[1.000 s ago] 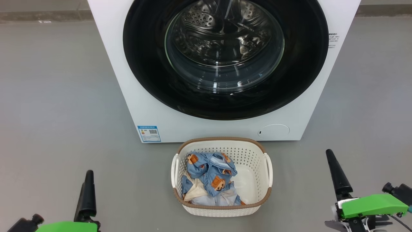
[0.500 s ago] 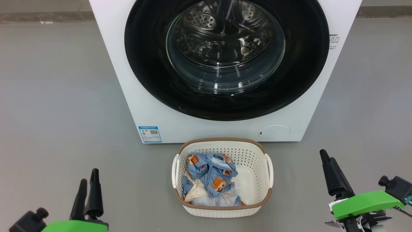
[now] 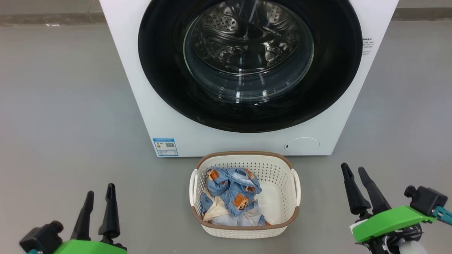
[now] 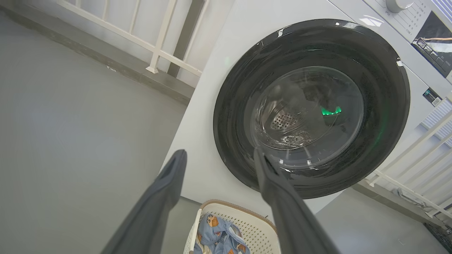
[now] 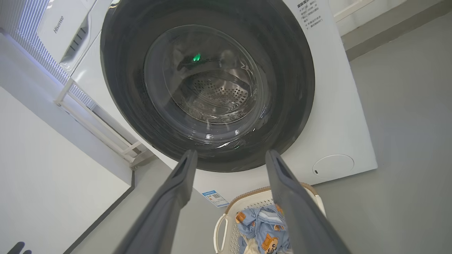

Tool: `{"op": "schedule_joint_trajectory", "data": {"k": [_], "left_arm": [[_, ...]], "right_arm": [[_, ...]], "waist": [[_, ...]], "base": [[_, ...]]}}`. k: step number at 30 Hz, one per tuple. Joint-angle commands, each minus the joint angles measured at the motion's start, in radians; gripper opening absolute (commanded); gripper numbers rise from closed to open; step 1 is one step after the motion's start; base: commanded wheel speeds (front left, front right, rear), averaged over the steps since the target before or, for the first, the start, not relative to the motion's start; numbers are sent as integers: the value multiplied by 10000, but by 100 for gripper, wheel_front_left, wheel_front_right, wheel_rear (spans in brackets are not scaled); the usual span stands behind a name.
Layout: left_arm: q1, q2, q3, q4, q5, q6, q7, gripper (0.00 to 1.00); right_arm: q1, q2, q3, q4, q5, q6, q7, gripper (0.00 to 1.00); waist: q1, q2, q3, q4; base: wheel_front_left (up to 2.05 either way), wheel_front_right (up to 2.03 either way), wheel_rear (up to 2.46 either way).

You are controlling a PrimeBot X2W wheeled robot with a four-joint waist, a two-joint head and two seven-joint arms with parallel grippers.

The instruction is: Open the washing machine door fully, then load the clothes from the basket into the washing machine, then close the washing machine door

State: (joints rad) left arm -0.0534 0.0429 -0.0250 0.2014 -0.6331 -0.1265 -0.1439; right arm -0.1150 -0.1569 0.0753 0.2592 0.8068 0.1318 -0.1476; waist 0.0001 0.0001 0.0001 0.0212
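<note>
A plain grey floor (image 3: pixel 70 106) spreads across the head view. On it stands the big white box-shaped front-loading washing machine (image 3: pixel 159 120), seen from above and in front, its top edge cut off by the frame.

Nearly as wide as the machine is the large round glossy black washing machine door (image 3: pixel 159 70). It lies shut, flat against the machine's front. At its centre bulges a clear glass bowl window (image 3: pixel 247 81), and the perforated steel drum (image 3: pixel 226 24) shows through it.

On the floor just in front of the machine, below the door, sits the small rectangular cream-white perforated plastic basket (image 3: pixel 272 169) with a brown woven-look rim and white side handles. Inside it lie the clothes (image 3: pixel 233 192): light-blue garments printed with orange-brown cartoon bears, over cream and white fabric. They are heaped toward the basket's left side, and the basket's bare pale bottom shows on the right.

The left gripper (image 3: pixel 101 188) is at the lower left of the head view and the right gripper (image 3: pixel 352 167) at the lower right, each well apart from the basket and over bare floor. Both are released: the two long dark fingers of each stand apart and grasp nothing. In each wrist view the spread fingers (image 4: pixel 166 190) point toward the door, with the basket low between them.

On the machine's lower front, a round white service flap (image 3: pixel 302 145) sits at the right and a small blue energy sticker (image 3: pixel 165 146) at the left.
</note>
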Motion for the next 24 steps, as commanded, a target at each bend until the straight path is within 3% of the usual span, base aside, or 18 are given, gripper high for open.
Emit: {"op": "schedule_joint_trajectory", "data": {"k": [1,24], "left_arm": [[-535,209,227,-235,520,-31,-170,100],[-652,270,72,-98,2912,-38,-842,100]], "right_arm": [[-547,-114,156,-297,-494,-8,-176,100],[-800,-265,418,-153,-3362,-10,-820,100]], "waist": [[-1,-1,13,6],[-1,-1,115,40]], "base": [[0,0,0],[0,0,0]]}}
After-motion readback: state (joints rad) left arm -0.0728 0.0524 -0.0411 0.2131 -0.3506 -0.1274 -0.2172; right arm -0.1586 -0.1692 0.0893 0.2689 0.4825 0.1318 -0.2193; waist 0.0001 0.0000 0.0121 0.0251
